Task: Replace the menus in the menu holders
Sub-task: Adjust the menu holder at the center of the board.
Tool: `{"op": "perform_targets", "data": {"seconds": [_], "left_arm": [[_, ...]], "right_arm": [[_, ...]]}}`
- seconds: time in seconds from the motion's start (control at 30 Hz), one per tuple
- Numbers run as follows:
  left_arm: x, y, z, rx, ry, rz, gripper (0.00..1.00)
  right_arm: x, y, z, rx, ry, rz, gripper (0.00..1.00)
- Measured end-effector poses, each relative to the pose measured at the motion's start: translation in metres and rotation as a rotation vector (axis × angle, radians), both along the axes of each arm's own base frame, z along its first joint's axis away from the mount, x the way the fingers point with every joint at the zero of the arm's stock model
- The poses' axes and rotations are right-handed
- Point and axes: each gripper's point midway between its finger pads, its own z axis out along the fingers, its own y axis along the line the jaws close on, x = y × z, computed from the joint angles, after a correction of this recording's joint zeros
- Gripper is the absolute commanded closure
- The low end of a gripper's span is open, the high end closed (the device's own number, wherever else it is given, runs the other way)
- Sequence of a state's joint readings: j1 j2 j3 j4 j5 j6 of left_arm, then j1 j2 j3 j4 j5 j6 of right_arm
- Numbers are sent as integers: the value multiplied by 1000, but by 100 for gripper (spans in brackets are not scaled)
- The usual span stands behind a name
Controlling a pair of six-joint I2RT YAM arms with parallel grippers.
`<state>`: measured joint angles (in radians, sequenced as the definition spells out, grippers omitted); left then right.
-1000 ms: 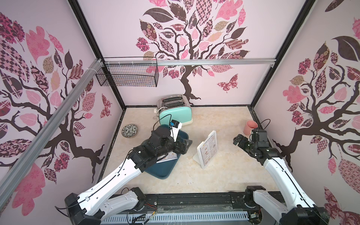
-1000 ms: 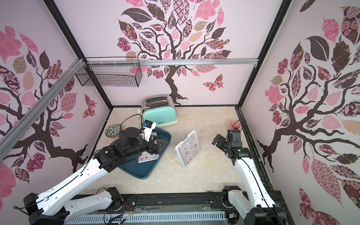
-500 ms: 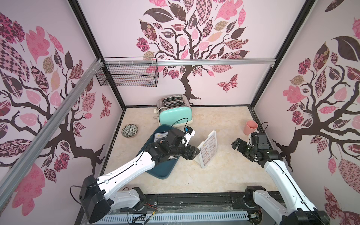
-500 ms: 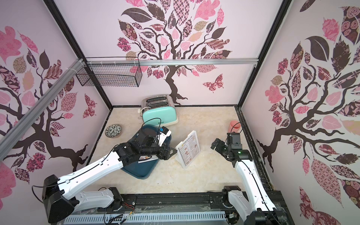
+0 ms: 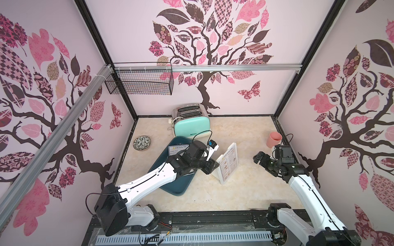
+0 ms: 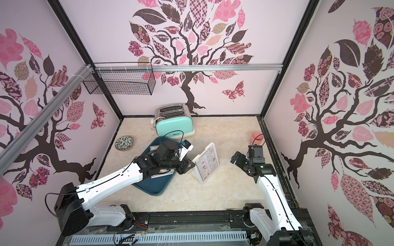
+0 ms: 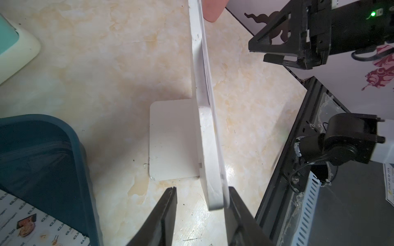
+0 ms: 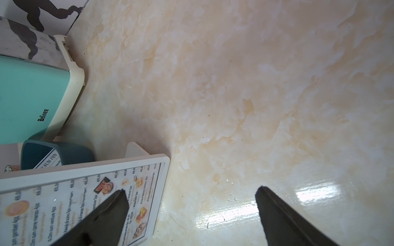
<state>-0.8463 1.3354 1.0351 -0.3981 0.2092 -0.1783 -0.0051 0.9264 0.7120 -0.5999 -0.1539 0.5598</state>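
The white menu holder [image 5: 229, 164] [image 6: 207, 165] stands slanted at mid-table with a "DIM SUM INN" menu [image 8: 64, 202] inside it. A second menu [image 5: 178, 149] [image 7: 32, 225] lies in the dark teal tray [image 5: 177, 191]. My left gripper [image 5: 213, 168] [image 7: 201, 190] straddles the holder's near side edge [image 7: 215, 202]. Its jaws are partly narrowed: one finger [image 7: 234, 204] rests against the clear front, while the other finger [image 7: 168, 204] stands apart from the back. My right gripper [image 5: 259, 158] [image 8: 190, 191] hovers wide open to the holder's right, empty.
A mint toaster [image 5: 190, 123] stands at the back behind the tray. A pink cup [image 5: 275, 138] sits by the right wall, just behind my right gripper. A small patterned dish [image 5: 141, 143] lies at the left wall. A wire basket [image 5: 140, 83] hangs high on the rail.
My left arm swung right from over the tray to the holder's edge, and its jaws narrowed around it. The right gripper drifted slightly nearer and stayed open.
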Motion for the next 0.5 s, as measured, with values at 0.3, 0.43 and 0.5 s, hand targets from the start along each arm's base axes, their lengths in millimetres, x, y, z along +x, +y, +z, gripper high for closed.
{"op": "perform_targets", "data": {"seconds": [0.3,0.43,0.5], "left_arm": [[9,21,6,123,-154,-8,39],[6,22,51,36,-154,5,36],[14,18,96,-73,-144,36,36]], "right_arm": [[3,6,-4,26,13,22,0],[1,10,-11,46,47,39,0],[-2,12,-21,55,97,47,0]]}}
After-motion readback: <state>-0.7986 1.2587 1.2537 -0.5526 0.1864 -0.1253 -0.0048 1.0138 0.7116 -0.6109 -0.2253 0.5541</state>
